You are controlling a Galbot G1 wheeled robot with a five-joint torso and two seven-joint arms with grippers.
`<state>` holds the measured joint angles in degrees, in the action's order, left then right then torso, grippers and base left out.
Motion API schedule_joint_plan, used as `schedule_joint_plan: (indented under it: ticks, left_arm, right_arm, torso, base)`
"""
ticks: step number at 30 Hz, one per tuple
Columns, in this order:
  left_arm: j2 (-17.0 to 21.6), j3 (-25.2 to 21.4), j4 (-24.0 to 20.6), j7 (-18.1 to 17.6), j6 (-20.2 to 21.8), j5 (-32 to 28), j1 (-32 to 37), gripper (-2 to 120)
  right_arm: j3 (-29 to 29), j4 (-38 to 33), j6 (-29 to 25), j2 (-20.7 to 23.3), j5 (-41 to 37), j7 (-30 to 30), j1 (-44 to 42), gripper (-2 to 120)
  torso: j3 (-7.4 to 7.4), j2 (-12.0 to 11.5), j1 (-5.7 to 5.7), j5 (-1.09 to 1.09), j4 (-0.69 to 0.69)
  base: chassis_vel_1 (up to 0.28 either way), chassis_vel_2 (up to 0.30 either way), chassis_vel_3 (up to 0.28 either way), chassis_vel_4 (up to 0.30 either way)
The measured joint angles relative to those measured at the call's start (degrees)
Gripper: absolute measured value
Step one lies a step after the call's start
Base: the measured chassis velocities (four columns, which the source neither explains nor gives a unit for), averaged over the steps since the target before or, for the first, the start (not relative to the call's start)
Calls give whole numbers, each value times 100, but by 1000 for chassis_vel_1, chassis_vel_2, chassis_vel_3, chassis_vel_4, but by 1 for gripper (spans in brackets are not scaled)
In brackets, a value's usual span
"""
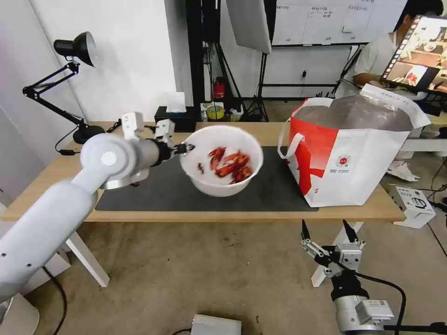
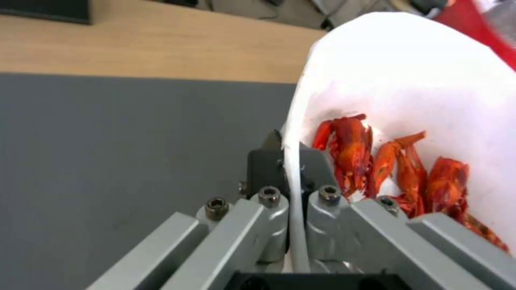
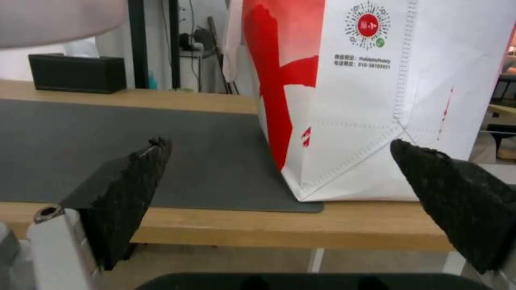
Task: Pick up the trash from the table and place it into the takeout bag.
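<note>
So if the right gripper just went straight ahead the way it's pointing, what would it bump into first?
Probably the takeout bag. The right gripper is open, below the table edge, pointing toward the bag's lower corner. Depth is hard to judge, so it might touch the table edge first.

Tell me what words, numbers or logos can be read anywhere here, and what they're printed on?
Takeout bag: round red logo ringed by dots, its character too blurred to read.
Two small lines of print under the logo: a digit string beginning "010-", the rest blurred.
Whiteboard sheets and monitor behind: too small to read.
</note>
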<state>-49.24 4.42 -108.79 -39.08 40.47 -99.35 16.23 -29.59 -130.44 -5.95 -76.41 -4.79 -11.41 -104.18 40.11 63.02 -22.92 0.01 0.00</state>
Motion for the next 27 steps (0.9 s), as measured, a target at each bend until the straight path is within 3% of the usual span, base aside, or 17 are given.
schedule_joint_plan:
  ticks: [4, 10, 22, 27]
  left_arm:
    - [-199, 202, 50, -101, -19, -81, -261, 0]
    - [-649, 716, 461, -250, -100, -268, -1047, 0]
    - [-1416, 1097, 1131, -451, -175, -537, -2143, 0]
    - [-1892, 1246, 1621, -556, -241, -550, -2582, 0]
  right_arm:
    - [0, 0, 0, 0, 0, 0, 0, 100]
    - [0, 0, 0, 0, 0, 0, 0, 100]
    - [0, 0, 0, 0, 0, 0, 0, 100]
    - [0, 0, 0, 0, 0, 0, 0, 100]
  torso:
    - [0, 0, 0, 0, 0]
    - [0, 0, 0, 1, -1]
    - [0, 0, 0, 0, 0]
    - [0, 0, 0, 0, 0]
  base:
    - [0, 0, 0, 0]
    - [0, 0, 0, 0]
    - [0, 0, 0, 0]
    - [0, 0, 0, 0]
